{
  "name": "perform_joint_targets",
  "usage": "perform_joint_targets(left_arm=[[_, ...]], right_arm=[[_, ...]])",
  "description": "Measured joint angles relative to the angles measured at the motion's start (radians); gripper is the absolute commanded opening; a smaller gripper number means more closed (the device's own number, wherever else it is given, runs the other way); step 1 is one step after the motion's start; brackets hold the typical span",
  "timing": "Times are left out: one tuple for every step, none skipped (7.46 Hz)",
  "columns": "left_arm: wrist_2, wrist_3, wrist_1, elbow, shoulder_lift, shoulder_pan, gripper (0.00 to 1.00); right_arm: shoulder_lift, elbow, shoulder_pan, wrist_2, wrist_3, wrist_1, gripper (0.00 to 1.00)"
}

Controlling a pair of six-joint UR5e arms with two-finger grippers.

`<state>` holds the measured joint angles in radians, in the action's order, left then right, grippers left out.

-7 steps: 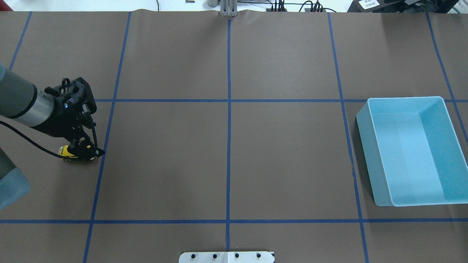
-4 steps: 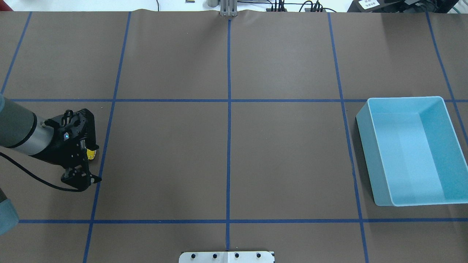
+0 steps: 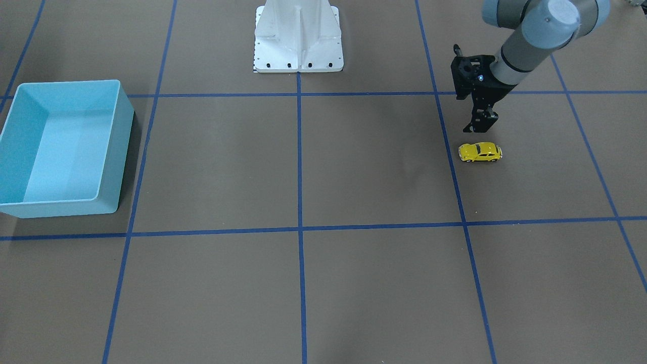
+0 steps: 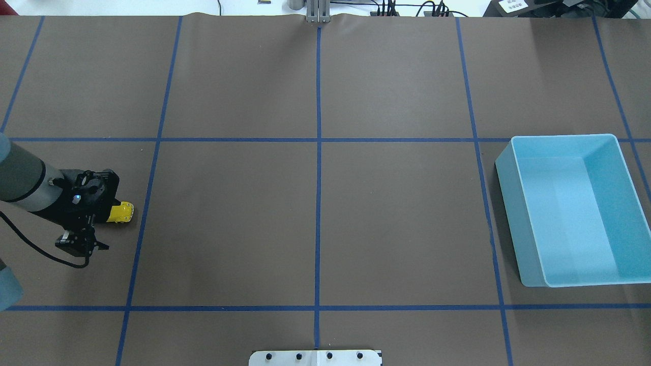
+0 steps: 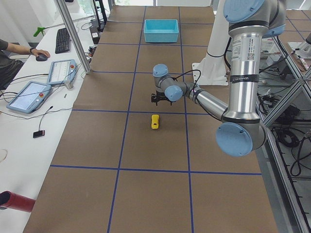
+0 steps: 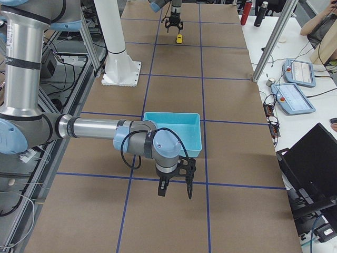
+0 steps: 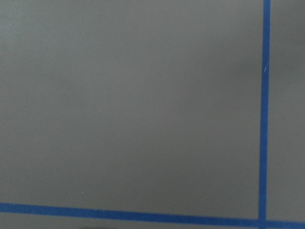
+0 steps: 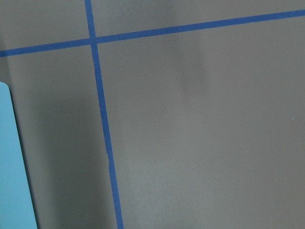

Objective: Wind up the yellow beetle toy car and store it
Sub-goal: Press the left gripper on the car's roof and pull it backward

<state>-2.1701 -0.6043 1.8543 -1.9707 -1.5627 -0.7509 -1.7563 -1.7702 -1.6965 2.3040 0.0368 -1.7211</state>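
The yellow beetle toy car [image 3: 480,152] stands on its wheels on the brown table, free of any grip. In the overhead view the left wrist hides part of the car [image 4: 122,212]. My left gripper [image 3: 474,129] hangs open and empty just on the robot's side of the car, a little above the table; it also shows in the overhead view [image 4: 82,245]. The light blue bin [image 4: 508,213] is empty at the far right of the table. My right gripper [image 6: 175,190] shows only in the exterior right view, next to the bin [image 6: 158,117]; it is open.
Blue tape lines divide the brown table into squares. The white robot base plate [image 3: 298,63] sits at the table's middle on the robot's side. Both wrist views show only bare table and tape; the right one has the bin's edge [image 8: 12,167].
My left gripper stayed open and empty, moved sideways and came down. The car stays on the table where it was.
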Motion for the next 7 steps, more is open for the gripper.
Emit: perform_joint_targets(left_arm=[[0.020, -0.048, 0.002, 0.027, -0.002, -0.014, 1.00], [0.041, -0.067, 0.006, 0.045, -0.004, -0.019, 1.00], [0.053, -0.074, 0.014, 0.062, -0.006, -0.021, 1.00], [0.062, -0.074, 0.035, 0.085, -0.010, -0.024, 1.00], [0.070, -0.072, 0.074, 0.117, -0.012, -0.025, 1.00], [0.075, -0.070, 0.115, 0.149, -0.013, -0.030, 1.00], [0.078, -0.069, 0.136, 0.166, -0.013, -0.037, 1.00]], right_arm=[[0.000, 0.000, 0.000, 0.000, 0.000, 0.000, 1.00], [0.000, 0.000, 0.000, 0.000, 0.000, 0.000, 1.00], [0.000, 0.000, 0.000, 0.000, 0.000, 0.000, 1.00], [0.000, 0.000, 0.000, 0.000, 0.000, 0.000, 1.00], [0.000, 0.000, 0.000, 0.000, 0.000, 0.000, 1.00], [0.000, 0.000, 0.000, 0.000, 0.000, 0.000, 1.00], [0.000, 0.000, 0.000, 0.000, 0.000, 0.000, 1.00]])
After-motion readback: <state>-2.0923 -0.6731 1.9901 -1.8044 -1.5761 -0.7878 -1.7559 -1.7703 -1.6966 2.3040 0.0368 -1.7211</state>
